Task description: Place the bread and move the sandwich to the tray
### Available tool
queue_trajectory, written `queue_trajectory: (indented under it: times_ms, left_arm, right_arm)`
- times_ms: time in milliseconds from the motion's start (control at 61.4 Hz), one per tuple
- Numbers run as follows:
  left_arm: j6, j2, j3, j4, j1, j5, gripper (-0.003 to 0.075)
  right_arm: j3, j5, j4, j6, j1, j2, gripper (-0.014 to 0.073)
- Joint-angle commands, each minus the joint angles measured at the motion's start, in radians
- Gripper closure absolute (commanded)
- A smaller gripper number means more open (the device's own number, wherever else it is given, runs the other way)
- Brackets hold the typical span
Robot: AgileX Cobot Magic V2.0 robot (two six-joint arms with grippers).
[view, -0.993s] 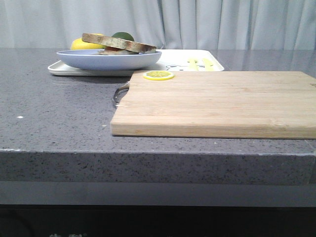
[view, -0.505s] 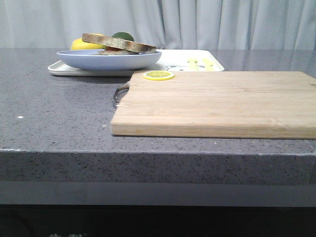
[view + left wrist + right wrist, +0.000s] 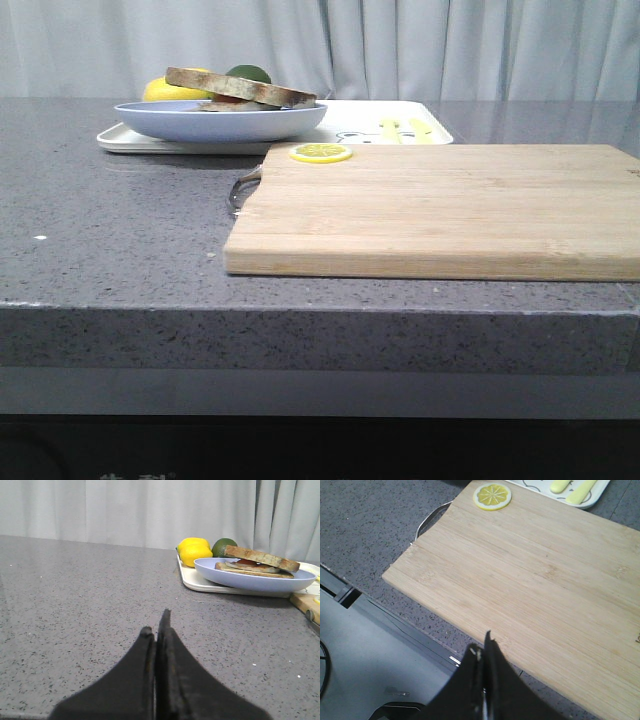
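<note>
Sandwich (image 3: 240,90) seen on blue plate (image 3: 220,122), plate resting on tray (image 3: 400,122) at far left of table (image 3: 110,230). Both pincers, left (image 3: 157,630) and right (image 3: 485,652), closed, nothing gripped. No legible writing noted.

One sandwich (image 3: 241,88) is counted, made of two bread slices, and it is carried by one pale-blue plate (image 3: 220,122). One white tray (image 3: 400,128) is seen, with two yellow utensils lying on it. One wooden cutting board (image 3: 440,205) is found on the desk (image 3: 110,230), and one lemon slice (image 3: 321,153) is laid on it. Behind the plate, one yellow fruit (image 3: 194,551) and one green fruit (image 3: 223,546) are counted.
</note>
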Motion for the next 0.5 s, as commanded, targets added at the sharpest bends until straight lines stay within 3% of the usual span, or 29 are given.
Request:
queue_trajectory:
  times_ms: [0, 244, 488]
  left_arm:
    - [-0.011, -0.021, 0.002, -0.011, 0.001, -0.075, 0.0741]
    - [-0.011, -0.021, 0.002, -0.011, 0.001, -0.075, 0.0741]
    - [-0.011, -0.021, 0.002, -0.011, 0.001, -0.075, 0.0741]
  right_arm:
    - [-0.027, -0.053, -0.001, -0.004, -0.001, 0.0, 0.0661]
    - [0.009, -0.074, 0.007, -0.005, -0.007, -0.053, 0.0661]
    - [0.211, -0.306, -0.004, -0.006, -0.213, -0.27, 0.0659]
